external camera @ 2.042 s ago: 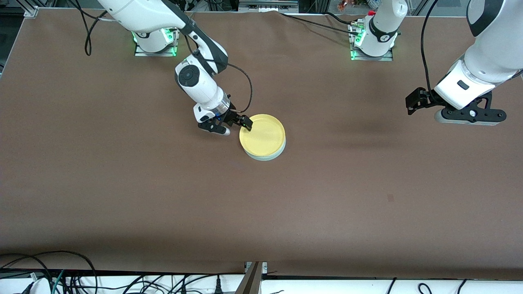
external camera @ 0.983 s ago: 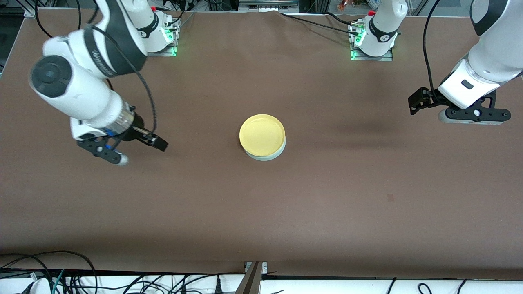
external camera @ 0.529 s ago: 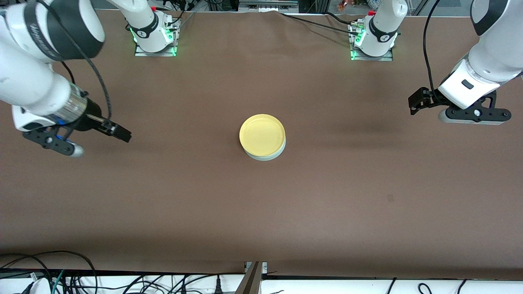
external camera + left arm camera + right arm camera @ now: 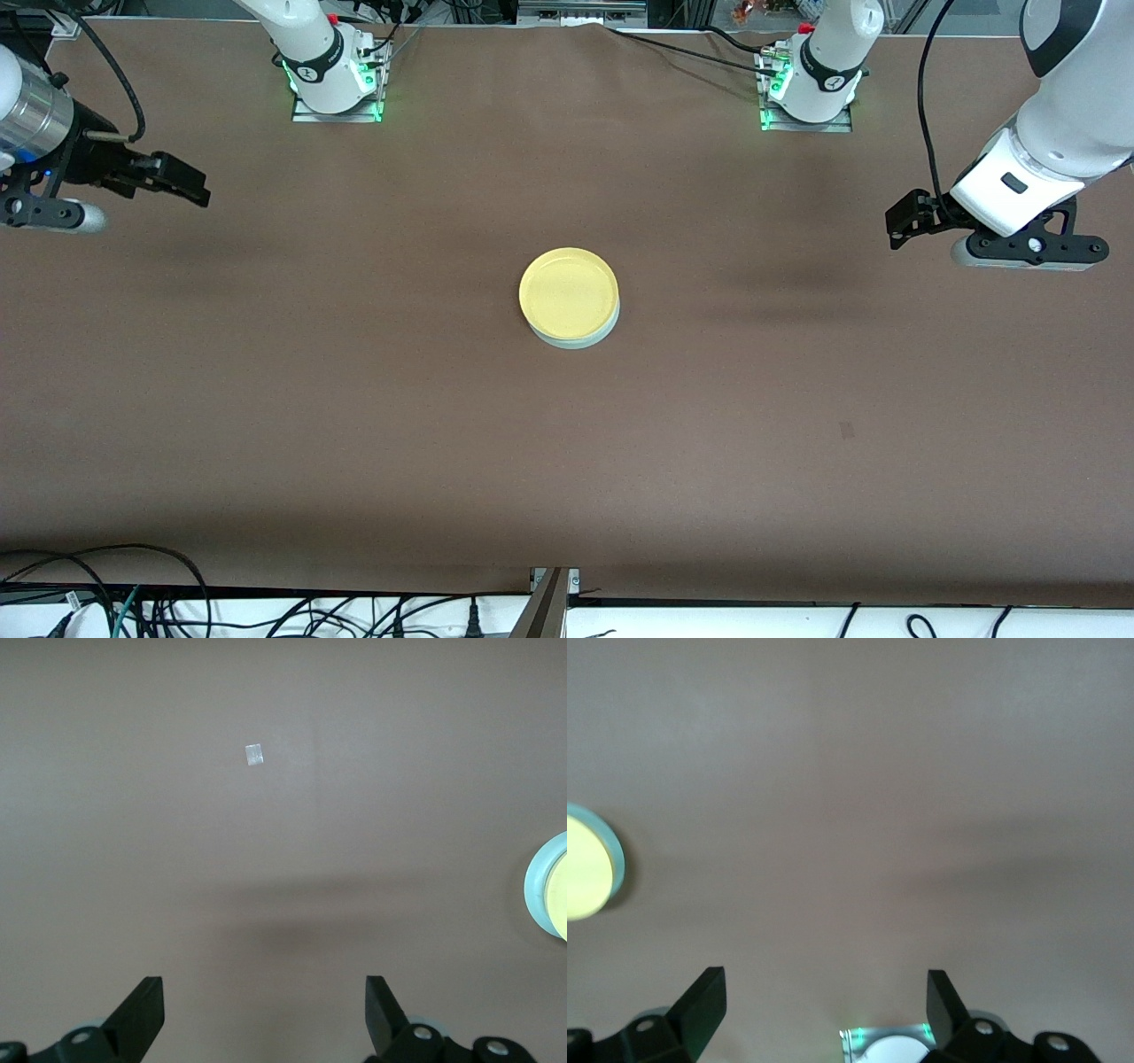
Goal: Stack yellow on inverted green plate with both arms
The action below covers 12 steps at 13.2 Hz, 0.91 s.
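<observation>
Stack done | yellow (image 4: 568,292) sits on green plate (image 4: 580,339) mid-table | right gripper (image 4: 168,182) has let go, swung out over its end of table (image 4: 354,425), fingers spread, empty | left gripper (image 4: 908,217) waits over its end, spread, empty.
</observation>
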Each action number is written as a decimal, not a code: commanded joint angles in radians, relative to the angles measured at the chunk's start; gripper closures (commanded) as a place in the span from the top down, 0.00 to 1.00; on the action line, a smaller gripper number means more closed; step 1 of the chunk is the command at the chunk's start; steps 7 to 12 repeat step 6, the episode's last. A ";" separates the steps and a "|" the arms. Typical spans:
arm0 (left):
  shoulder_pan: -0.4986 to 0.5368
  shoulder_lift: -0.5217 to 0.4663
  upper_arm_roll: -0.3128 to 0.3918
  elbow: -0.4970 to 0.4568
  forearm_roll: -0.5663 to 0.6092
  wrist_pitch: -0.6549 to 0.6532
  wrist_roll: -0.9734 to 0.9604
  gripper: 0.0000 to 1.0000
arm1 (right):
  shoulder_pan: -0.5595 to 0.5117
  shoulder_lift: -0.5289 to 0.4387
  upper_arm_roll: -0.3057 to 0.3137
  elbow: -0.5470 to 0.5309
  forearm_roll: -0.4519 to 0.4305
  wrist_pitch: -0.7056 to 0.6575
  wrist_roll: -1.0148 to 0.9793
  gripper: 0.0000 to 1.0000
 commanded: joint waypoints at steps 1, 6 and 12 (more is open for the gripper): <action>0.001 -0.008 -0.001 0.010 0.000 -0.019 0.003 1.00 | -0.005 -0.015 0.005 -0.017 -0.014 -0.013 -0.036 1.00; 0.001 -0.008 -0.001 0.010 0.000 -0.019 0.003 1.00 | -0.003 -0.015 0.006 -0.017 -0.017 -0.005 -0.056 1.00; 0.001 -0.008 -0.001 0.010 0.000 -0.019 0.003 1.00 | -0.003 -0.015 0.006 -0.017 -0.017 -0.005 -0.056 1.00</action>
